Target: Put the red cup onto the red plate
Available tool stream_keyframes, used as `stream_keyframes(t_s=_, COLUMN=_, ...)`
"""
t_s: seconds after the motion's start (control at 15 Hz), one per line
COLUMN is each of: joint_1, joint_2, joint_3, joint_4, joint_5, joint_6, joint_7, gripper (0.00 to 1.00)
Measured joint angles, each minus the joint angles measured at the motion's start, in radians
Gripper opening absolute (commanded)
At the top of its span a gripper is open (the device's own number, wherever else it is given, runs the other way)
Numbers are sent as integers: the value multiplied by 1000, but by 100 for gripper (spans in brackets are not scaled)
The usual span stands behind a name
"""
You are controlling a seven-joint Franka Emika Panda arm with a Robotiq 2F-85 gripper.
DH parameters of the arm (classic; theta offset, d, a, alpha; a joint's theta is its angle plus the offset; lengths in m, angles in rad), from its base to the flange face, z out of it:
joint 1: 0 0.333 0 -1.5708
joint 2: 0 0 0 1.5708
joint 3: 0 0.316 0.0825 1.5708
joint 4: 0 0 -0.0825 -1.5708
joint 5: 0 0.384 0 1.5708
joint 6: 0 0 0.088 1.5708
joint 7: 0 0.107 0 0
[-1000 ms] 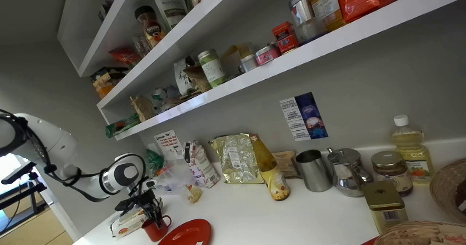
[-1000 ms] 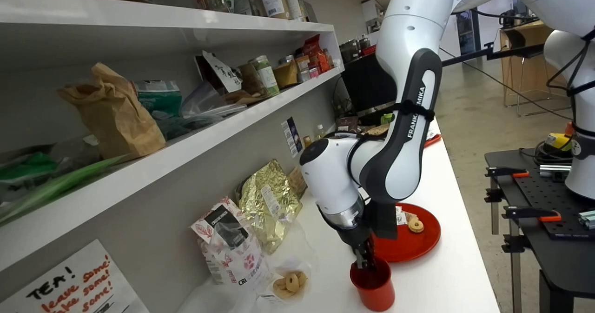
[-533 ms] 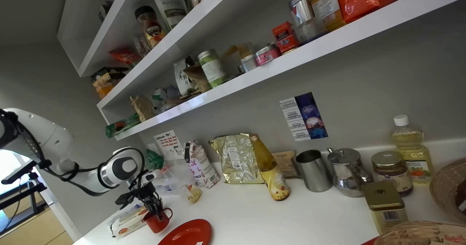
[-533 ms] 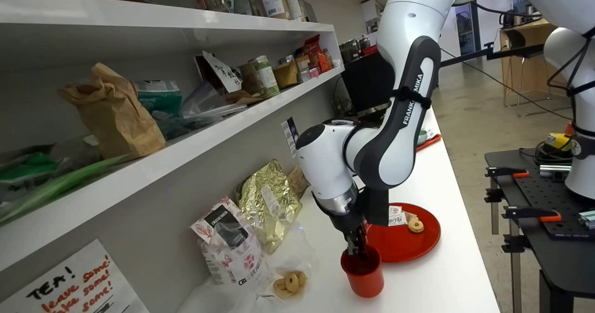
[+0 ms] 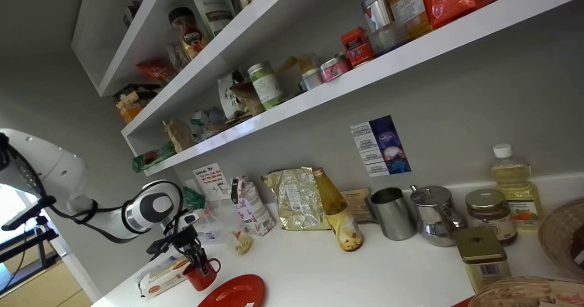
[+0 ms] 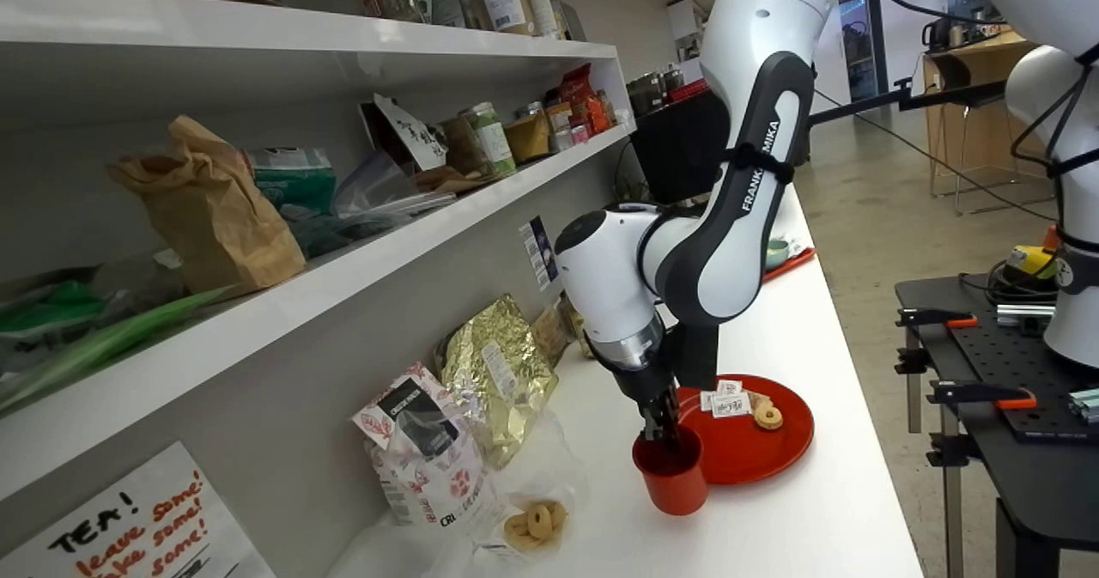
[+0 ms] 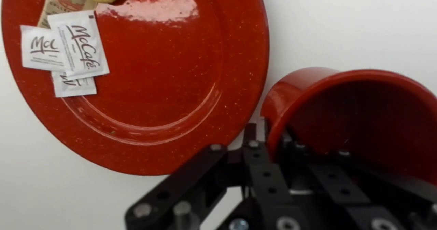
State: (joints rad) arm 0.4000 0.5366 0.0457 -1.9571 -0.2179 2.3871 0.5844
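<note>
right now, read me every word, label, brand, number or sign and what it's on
"McCafé": white packet on red plate
"Mc", rest covered: packet beneath
"COLLE", then unclear: brown packet
"TEA!", "leave some!", "take some!", "some!": paper sign
"FRANK", "MIKA": robot arm
"NESCAFÉ": jar
"LION'S", likely "MANE": pouch
"CRI", then blurred: patterned bag
Too small or blurred: wall poster, white-capped bottle, all else.

You have moved the small, round, plain red cup (image 6: 674,485), and the black jaws pinching its side went along. In both exterior views, both show higher up than a second ago, and so does the low end of the white robot arm (image 6: 610,290). In an exterior view, you can now see more of the flat white paper packets (image 6: 731,404) on the shiny, round red plate (image 6: 760,462).
</note>
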Motion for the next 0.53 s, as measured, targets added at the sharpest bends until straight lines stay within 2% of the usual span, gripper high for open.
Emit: stream_keyframes(t_s=0.53, joint_1=-29, joint_2=-23, joint_3=-29, joint_4=-56, joint_5=-6, joint_6=11, joint_7=0, gripper=2)
